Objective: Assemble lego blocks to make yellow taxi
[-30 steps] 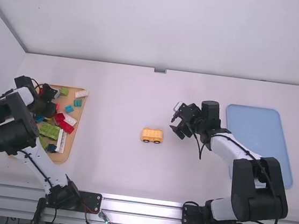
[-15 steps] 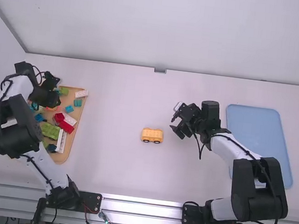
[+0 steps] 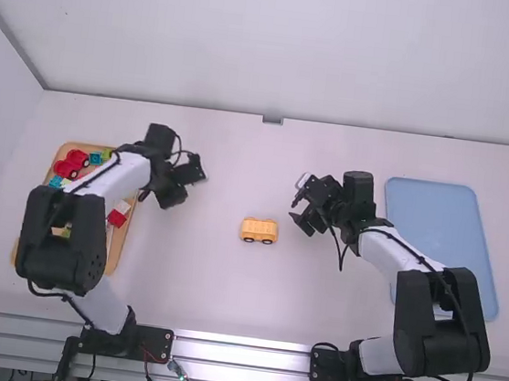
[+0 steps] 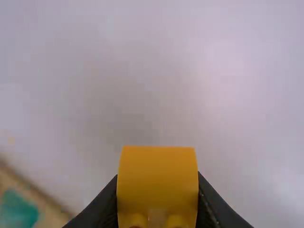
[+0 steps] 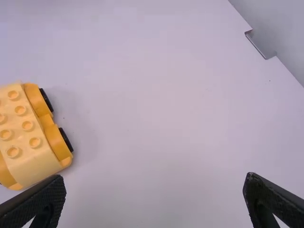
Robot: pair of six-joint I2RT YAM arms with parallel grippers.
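The table [image 3: 225, 288] is white, with a white wall [image 3: 271, 45] behind. A yellow car [image 3: 259, 231] sits in the middle, and a blue tray [image 3: 435, 220] is by the right arm. The left arm hides some of the wood tray [image 3: 117, 253] and its blocks [image 3: 72, 165]. The left gripper [image 3: 184, 185] squeezes a yellow block [image 4: 157, 175]. The right gripper [image 3: 296, 210] has its fingers wide apart. The left gripper was over the wood tray before; now it's nearer the car.

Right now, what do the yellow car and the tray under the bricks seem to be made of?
The yellow car looks like satin plastic, with evenly moulded studs. The tray is probably smooth wood, given its tan surface, though tan plastic is possible.
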